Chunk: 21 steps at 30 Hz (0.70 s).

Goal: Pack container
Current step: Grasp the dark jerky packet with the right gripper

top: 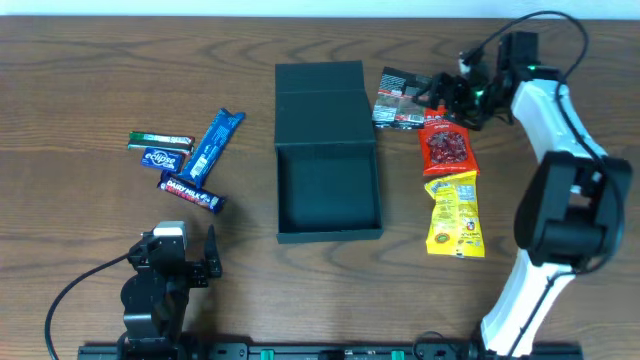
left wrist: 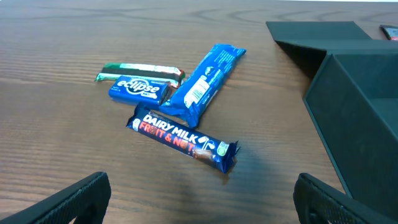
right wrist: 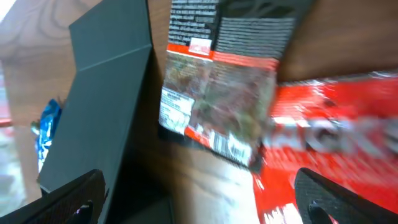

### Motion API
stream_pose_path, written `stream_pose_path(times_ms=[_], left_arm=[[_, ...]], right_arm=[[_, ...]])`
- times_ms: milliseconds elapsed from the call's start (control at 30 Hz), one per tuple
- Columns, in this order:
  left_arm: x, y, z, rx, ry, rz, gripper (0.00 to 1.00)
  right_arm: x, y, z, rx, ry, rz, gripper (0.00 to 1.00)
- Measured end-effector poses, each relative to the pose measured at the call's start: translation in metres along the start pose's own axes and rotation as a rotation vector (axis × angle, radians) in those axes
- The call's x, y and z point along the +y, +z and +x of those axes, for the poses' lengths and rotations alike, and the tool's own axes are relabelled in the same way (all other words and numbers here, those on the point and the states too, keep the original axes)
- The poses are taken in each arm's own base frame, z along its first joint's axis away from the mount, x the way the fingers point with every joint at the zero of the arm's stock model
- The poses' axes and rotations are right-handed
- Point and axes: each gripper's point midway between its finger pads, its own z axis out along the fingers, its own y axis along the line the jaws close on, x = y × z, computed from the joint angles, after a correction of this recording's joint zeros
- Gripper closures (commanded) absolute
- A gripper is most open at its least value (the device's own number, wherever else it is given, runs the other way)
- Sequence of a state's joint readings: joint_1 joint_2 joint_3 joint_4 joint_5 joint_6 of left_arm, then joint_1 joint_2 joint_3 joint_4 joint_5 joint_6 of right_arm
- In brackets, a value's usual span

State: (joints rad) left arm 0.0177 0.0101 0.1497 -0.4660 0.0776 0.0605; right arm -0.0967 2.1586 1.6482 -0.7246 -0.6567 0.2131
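The dark green-grey container (top: 328, 190) lies open mid-table, its lid (top: 322, 105) folded flat behind it, and the box is empty inside. My right gripper (top: 455, 92) hovers open at the back right over a black-and-grey snack packet (top: 402, 100) and a red packet (top: 447, 148). In the right wrist view the black packet (right wrist: 217, 93) and red packet (right wrist: 336, 118) are blurred beyond the open gripper (right wrist: 202, 202), and the lid (right wrist: 106, 93) is on the left. My left gripper (top: 178, 262) rests open near the front edge, empty (left wrist: 202, 208).
A yellow packet (top: 453, 213) lies right of the container. On the left lie a Dairy Milk bar (left wrist: 183, 142), a long blue packet (left wrist: 202, 84), an Eclipse packet (left wrist: 140, 90) and a green bar (left wrist: 140, 70). The container wall (left wrist: 354, 118) stands right of the left gripper.
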Motion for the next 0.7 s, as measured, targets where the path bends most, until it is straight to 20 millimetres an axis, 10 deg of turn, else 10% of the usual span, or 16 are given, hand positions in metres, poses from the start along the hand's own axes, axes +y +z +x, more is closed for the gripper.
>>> stream_pose_path(times_ms=[433,700], left_arm=[[0.000,0.000,0.000,0.000,0.000,0.000,0.05],[0.000,0.000,0.000,0.000,0.000,0.000,0.05]], right_arm=[[0.003,0.033,-0.015,-0.034,0.072,-0.084,0.05],[-0.008,0.050,-0.011,-0.010,0.127,-0.091,0.23]])
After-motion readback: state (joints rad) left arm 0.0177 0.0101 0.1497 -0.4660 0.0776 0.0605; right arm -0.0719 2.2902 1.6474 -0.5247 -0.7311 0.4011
